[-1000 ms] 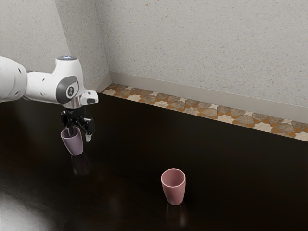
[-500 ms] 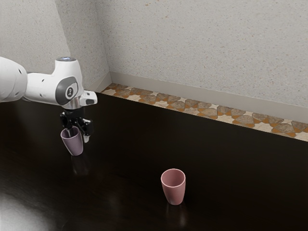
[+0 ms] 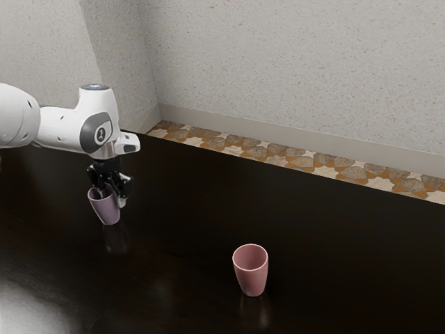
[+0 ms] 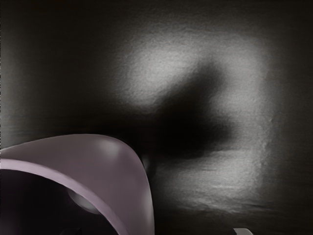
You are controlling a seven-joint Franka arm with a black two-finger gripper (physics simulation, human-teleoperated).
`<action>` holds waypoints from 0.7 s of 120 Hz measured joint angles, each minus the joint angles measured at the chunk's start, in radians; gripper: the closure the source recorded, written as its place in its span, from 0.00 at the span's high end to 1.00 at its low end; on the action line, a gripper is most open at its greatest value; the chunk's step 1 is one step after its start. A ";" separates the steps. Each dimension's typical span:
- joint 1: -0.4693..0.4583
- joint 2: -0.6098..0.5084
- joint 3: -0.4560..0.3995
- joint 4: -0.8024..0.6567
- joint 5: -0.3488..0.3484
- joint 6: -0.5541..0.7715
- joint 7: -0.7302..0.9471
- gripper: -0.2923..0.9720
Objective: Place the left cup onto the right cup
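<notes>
Gripper straddles rim of lilac cup on the table (image 3: 334, 229).

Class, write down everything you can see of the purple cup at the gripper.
The purple cup is a small, handleless tumbler, matte mauve and plastic-looking, tapering to a narrower base. Its mouth faces up and it is upright. The gripper's open fingers straddle its rim, and it stands on the dark glossy table, which shows a faint reflection beneath it. No other cup touches it.

Side camera overlooks the table (image 3: 334, 229); wrist camera faces it closely.
</notes>
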 joint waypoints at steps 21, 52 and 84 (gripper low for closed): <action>0.000 0.002 0.000 0.000 0.001 0.007 0.000 0.46; 0.000 0.006 0.000 0.000 0.000 0.010 0.000 0.40; 0.003 0.006 0.000 0.000 0.001 0.021 -0.001 0.33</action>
